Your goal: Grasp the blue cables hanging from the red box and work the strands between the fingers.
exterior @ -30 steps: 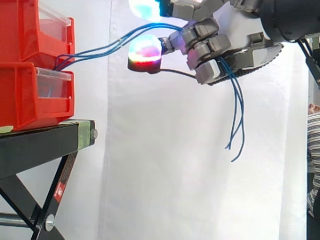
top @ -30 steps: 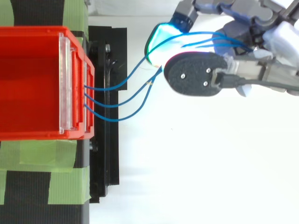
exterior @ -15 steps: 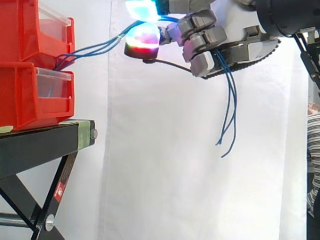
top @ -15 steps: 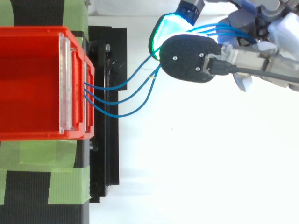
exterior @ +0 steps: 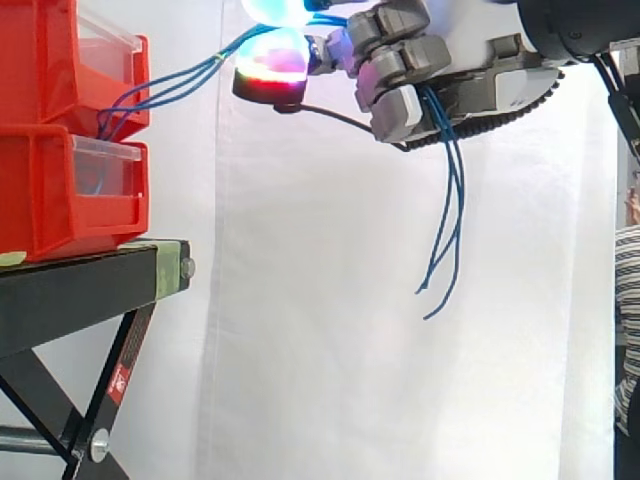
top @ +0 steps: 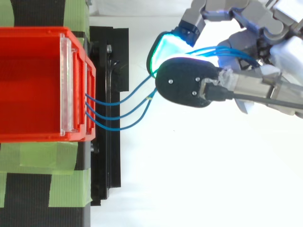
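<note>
— Hand (exterior: 470, 80) is clamping down on the blue cables (exterior: 160, 85), is it?

— Yes, its fingers are curling right round them. The strands are passing between the glowing fingertips (exterior: 272, 62), running under the curled fingers and dropping out below the palm. Their free ends (exterior: 438, 270) are dangling in front of the white curtain (exterior: 300, 380).

— What is changing compared with a second ago?

— It is climbing and drifting toward the red box (exterior: 60, 60). The pads are sitting higher and nearer the box than they were, and the loose ends are riding up with them.

— And the stretch between box and hand?

— It is rising more steeply in the side view now. From above, the cables are bowing in loose curves, so I am judging that they are not being pulled taut.

— What is that meaning for the task?

— The grasp is holding through the move, so to my eye the work is sitting past the catching stage, with the strands being worked between the fingers.

— Where are the cables sitting overall?

— One end is coming out of the box front, above the black stand (exterior: 80, 290), and the middle is lying inside the hand.
</note>
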Robot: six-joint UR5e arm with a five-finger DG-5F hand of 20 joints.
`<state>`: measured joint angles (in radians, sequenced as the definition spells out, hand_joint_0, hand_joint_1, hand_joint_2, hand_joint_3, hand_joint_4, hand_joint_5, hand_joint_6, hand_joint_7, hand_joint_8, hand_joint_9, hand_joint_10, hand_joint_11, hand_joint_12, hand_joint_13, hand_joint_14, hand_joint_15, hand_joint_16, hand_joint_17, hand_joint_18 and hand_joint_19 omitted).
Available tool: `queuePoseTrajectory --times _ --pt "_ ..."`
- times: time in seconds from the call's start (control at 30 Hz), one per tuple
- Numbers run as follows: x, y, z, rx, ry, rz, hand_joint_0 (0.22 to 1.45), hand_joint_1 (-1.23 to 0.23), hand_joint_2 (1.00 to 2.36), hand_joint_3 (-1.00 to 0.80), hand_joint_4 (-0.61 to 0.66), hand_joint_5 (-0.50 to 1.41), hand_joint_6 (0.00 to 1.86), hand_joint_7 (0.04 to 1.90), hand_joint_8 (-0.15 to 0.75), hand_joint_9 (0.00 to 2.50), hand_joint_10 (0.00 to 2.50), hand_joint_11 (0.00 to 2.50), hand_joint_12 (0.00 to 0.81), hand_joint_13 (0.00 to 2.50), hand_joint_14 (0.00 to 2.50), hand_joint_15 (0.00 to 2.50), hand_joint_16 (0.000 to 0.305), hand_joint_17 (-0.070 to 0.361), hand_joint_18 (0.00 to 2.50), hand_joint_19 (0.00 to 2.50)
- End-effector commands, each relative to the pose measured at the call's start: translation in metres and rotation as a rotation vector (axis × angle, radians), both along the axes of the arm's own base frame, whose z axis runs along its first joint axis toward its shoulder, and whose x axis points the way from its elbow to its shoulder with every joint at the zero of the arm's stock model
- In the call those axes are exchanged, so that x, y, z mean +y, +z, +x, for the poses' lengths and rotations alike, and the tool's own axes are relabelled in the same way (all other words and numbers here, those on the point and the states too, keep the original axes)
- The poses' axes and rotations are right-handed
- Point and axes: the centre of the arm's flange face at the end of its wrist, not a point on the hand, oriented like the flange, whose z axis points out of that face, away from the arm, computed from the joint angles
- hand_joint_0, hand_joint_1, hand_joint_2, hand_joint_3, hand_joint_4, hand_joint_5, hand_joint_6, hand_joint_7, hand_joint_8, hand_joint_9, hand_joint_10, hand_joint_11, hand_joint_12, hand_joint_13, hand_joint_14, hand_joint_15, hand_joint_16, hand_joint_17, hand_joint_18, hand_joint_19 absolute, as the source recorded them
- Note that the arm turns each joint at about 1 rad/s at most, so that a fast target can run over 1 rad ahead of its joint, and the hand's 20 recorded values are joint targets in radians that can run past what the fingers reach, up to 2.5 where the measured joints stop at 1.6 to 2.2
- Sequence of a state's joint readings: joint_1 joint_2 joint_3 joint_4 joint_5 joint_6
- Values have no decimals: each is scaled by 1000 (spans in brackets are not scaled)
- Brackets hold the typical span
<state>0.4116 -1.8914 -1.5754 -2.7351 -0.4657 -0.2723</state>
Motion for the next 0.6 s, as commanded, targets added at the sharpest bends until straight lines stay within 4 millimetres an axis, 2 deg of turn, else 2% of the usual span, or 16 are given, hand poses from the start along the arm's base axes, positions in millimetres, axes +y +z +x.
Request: queuePoseTrajectory --times 0.0,0.1,0.27,0.3,0.37,0.43,0.57 --pt "5 0 -1 -8 -7 11 980 -543 1023 -90 215 62 688 1202 384 987 2500 2500 419 1081 2500 1644 46 104 1462 1184" --pt "6 0 -2 -14 -18 19 996 -533 1023 -61 202 134 549 1273 384 987 2500 2500 419 1081 2500 1644 46 104 1462 1184" --pt "9 -1 -3 -20 -25 29 1030 -528 1024 17 201 161 547 1301 384 987 2500 2500 419 1081 2500 1644 46 104 1462 1184" --pt "10 0 -4 -21 -25 29 1049 -553 1024 105 195 106 683 1250 384 987 2500 2500 419 1081 2500 1644 46 104 1462 1184" --pt "11 0 -4 -23 -29 32 1063 -583 1022 177 191 62 794 1217 384 987 2500 2500 419 1081 2500 1644 46 104 1462 1184" --pt "12 0 -4 -23 -31 32 1058 -614 1020 194 185 40 853 1218 384 987 2500 2500 419 1081 2500 1644 46 104 1462 1184" --pt "14 0 -5 -23 -29 33 980 -690 1009 213 196 -31 1109 1119 384 987 2500 2500 419 1081 2500 1644 46 104 1462 1184"
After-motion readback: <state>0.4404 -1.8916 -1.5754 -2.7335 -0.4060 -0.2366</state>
